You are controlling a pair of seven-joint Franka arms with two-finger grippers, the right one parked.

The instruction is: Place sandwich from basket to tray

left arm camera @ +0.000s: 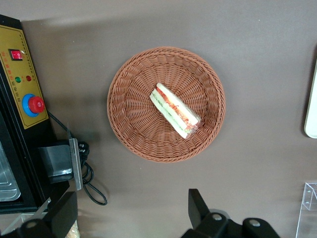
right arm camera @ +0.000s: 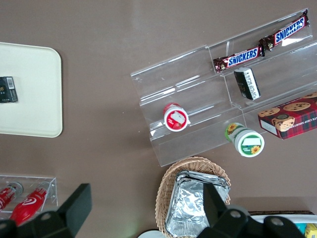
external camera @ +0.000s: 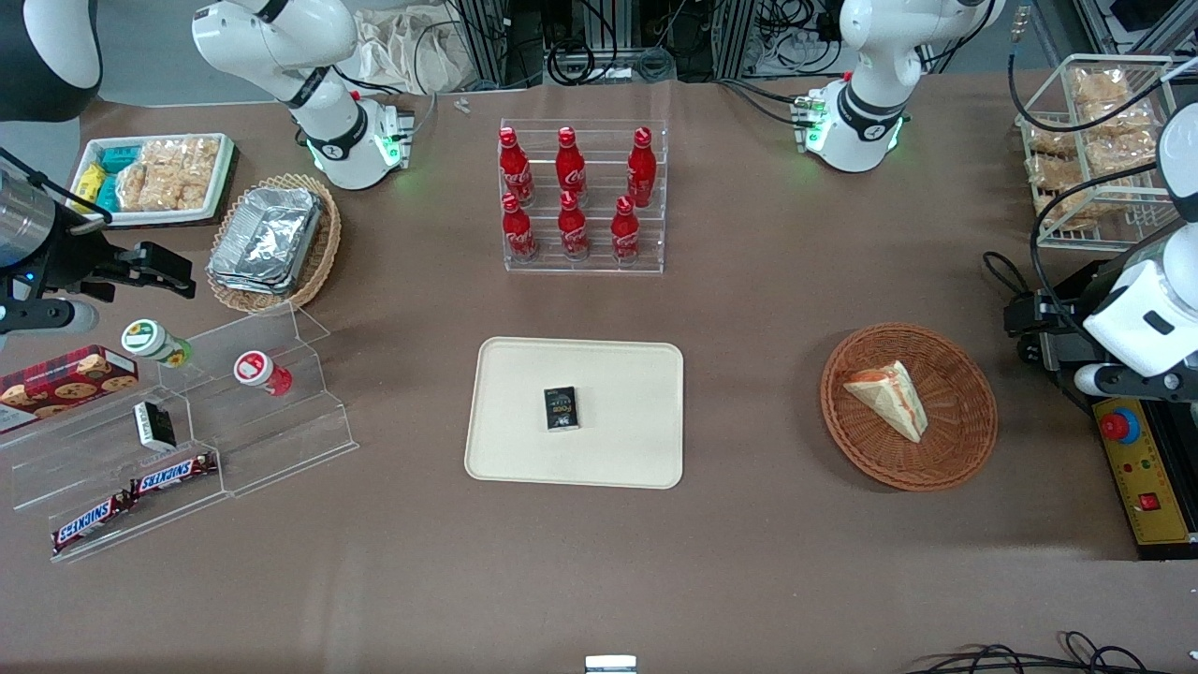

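Nearest the front camera, on the brown table, sits the cream tray with a small dark packet lying flat near its middle. Level with it, toward the working arm's end of the table, the round reddish-brown basket holds the sandwich, a wrapped wedge resting on the basket floor, a little off centre. The wrist camera looks straight down on it: the sandwich lies on its side in the basket, red, orange and green layers showing along one long edge.

The gripper hangs high above the table, just off the basket's rim and clear of everything; its two dark fingers stand wide apart with nothing between them. In the front view it is out at the table's edge, mostly hidden by the arm, above a yellow control box with a red button.

Toward the parked arm's end, clear stepped shelves carry chocolate bars, two small tubs and a cookie box.

Farther from the camera, a clear rack holds six red bottles, and a tan oval basket holds foil containers beside a white tray of snacks.
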